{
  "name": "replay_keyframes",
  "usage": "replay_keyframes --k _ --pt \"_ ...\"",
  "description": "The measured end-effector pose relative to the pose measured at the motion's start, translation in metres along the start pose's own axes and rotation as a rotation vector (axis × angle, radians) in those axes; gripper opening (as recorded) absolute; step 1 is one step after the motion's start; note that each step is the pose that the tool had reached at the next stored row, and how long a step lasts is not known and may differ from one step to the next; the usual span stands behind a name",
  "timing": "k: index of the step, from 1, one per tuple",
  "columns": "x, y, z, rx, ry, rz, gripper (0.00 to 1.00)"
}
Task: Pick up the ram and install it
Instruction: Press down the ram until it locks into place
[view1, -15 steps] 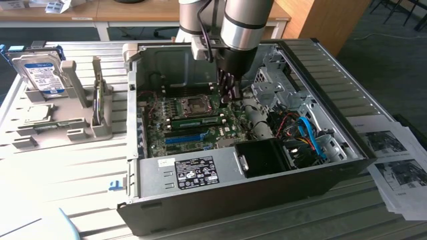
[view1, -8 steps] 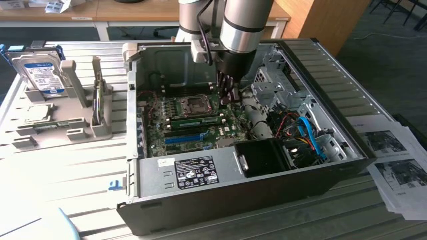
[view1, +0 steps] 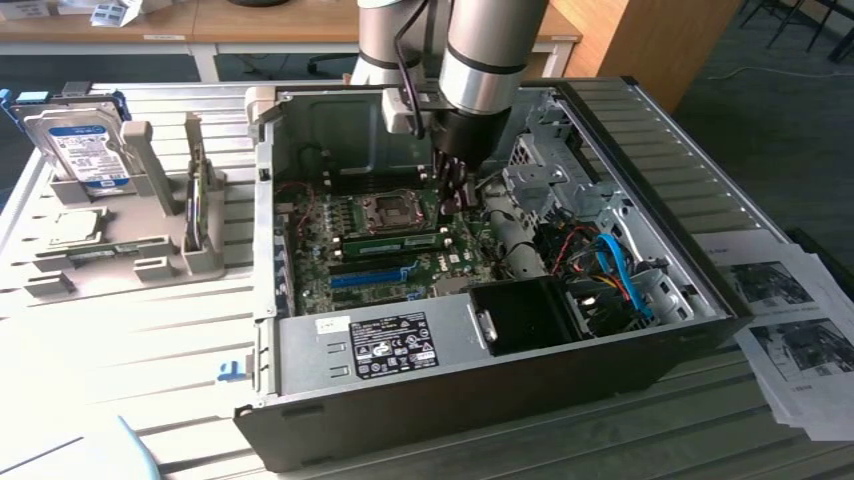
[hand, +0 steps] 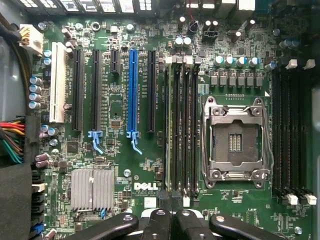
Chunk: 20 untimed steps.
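First, at the exterior view's left: a hard drive (view1: 80, 150) stands upright in a grey holder (view1: 127, 255). A thin board sits on edge beside it, too unclear to name.

Middle: the computer case (view1: 320, 350) is open and the motherboard (view1: 314, 285) exposed. One green ram (view1: 403, 241) lies along the memory slots just beside the CPU socket (view1: 390, 208), and looks seated or nearly so. The gripper (view1: 451, 200) hangs inside the case at that stick's end toward the exterior view's right, jaws closed together. Whether anything thin is pinched between them, cannot tell.

Wrist view: the gripper (hand: 170, 200) sits at one end of the memory slots (hand: 181, 125), which run between the blue slot (hand: 133, 90) and the CPU socket (hand: 235, 142).

Far right: printed sheets (view1: 787, 320).

Judgement: the install step is in hand, at the slot. It calls for a straight, even press, with the latches caught at both ends.
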<state>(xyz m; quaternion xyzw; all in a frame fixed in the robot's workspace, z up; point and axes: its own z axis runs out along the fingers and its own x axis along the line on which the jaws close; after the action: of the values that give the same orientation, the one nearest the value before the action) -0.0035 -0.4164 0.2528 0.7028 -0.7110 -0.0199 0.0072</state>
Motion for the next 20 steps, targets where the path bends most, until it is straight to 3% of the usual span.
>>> replay_keyframes --k 20 --pt "0.0 -0.0047 0.0038 0.0 -0.0003 0.0 0.09"
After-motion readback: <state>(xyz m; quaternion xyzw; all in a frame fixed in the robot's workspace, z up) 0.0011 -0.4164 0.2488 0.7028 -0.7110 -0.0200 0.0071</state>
